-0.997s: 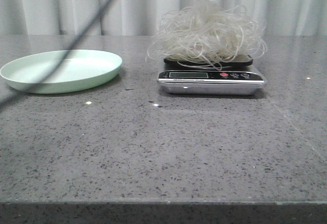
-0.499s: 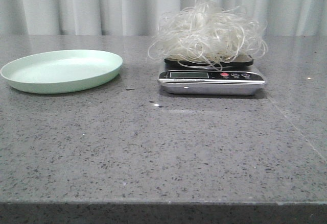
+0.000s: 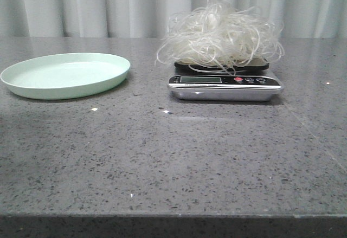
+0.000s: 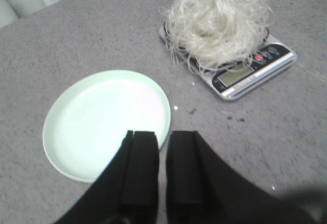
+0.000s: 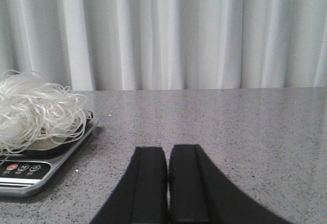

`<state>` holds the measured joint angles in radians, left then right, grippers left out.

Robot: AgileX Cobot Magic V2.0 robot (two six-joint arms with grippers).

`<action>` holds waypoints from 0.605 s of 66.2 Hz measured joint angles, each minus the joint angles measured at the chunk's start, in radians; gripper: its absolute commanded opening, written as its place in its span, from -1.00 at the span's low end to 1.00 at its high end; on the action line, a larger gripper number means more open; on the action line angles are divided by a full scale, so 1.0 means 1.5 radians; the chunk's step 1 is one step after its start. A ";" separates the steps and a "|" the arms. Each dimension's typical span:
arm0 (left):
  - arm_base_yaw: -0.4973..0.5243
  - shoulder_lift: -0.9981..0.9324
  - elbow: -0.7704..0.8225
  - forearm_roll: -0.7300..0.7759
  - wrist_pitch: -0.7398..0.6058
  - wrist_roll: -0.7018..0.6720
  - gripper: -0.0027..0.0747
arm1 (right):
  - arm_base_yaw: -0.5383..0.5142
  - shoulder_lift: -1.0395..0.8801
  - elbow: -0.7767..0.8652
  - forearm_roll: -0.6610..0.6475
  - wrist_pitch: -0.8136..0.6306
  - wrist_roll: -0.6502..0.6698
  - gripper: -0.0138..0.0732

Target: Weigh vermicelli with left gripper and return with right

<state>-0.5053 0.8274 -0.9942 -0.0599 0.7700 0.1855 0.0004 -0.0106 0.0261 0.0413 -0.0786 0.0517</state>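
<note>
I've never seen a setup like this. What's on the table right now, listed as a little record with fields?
noodles: vermicelli, a loose whitish tangle piled on the scale
scale: small digital kitchen scale, to the right of the plate
plate: pale green plate, nothing on it
left gripper: fingers close together, holding nothing, above the plate's near edge
right gripper: fingers together, holding nothing
table: grey speckled table

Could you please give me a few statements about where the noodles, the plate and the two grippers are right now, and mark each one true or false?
1. The vermicelli sits on the scale. True.
2. The plate holds some noodles. False: it is bare.
3. The left gripper is gripping noodles. False: it holds nothing, its fingers nearly together above the plate's edge.
4. The right gripper holds nothing. True.
5. The plate is right of the scale in the front view. False: it is on the left.
</note>
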 measured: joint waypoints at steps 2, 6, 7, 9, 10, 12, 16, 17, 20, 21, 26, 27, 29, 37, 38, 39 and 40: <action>0.000 -0.028 0.025 -0.006 -0.008 0.000 -0.60 | 0.000 0.000 0.000 0.000 0.000 0.000 -0.25; 0.000 -0.098 0.083 -0.015 -0.025 0.000 -0.60 | 0.000 0.000 0.000 0.000 0.000 0.000 -0.25; 0.000 -0.105 0.088 -0.015 -0.027 0.000 -0.60 | 0.000 0.000 0.000 0.000 0.000 0.000 -0.25; 0.000 -0.134 0.110 -0.017 -0.032 0.000 -0.60 | 0.000 0.000 0.000 0.000 0.000 0.000 -0.25; 0.000 -0.156 0.125 -0.018 -0.035 0.000 -0.60 | 0.000 0.000 0.000 0.000 0.000 0.000 -0.25; 0.000 -0.184 0.145 -0.020 -0.037 0.000 -0.60 | 0.000 0.000 0.000 0.000 0.000 0.000 -0.25; 0.000 -0.239 0.185 -0.020 -0.040 0.000 -0.60 | 0.000 0.000 0.000 0.000 0.000 0.000 -0.25; 0.000 -0.246 0.189 -0.020 -0.040 0.000 -0.60 | 0.000 0.000 0.000 0.000 0.000 0.000 -0.25; 0.000 -0.292 0.221 -0.020 -0.043 0.000 -0.60 | 0.000 0.000 0.000 0.000 0.000 0.000 -0.25; 0.000 -0.306 0.229 -0.020 -0.045 0.000 -0.60 | 0.000 0.000 0.000 0.000 0.000 0.000 -0.25; 0.000 -0.381 0.270 -0.021 -0.054 0.000 -0.60 | 0.000 0.000 0.000 0.000 0.000 0.000 -0.25; 0.000 -0.401 0.281 -0.021 -0.057 0.000 -0.60 | 0.000 0.000 0.000 0.000 0.000 0.000 -0.25; 0.000 -0.428 0.294 -0.021 -0.066 0.000 -0.60 | -0.001 0.000 0.000 0.000 0.000 0.000 -0.25; 0.000 -0.524 0.340 -0.021 -0.099 0.000 -0.60 | -0.003 0.000 0.000 0.000 0.000 0.000 -0.25; 0.000 -0.541 0.349 -0.021 -0.104 0.000 -0.60 | -0.004 0.000 0.000 0.000 0.000 0.000 -0.25; 0.000 -0.541 0.349 -0.021 -0.106 0.000 -0.60 | -0.004 0.000 0.000 0.000 0.000 0.000 -0.25; 0.000 -0.552 0.357 -0.021 -0.112 0.000 -0.60 | -0.004 0.000 0.000 0.000 0.000 0.000 -0.25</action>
<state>-0.5053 0.0000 -0.4590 -0.0917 0.6020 0.1855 -0.0050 -0.0106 0.0261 0.0413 -0.0786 0.0517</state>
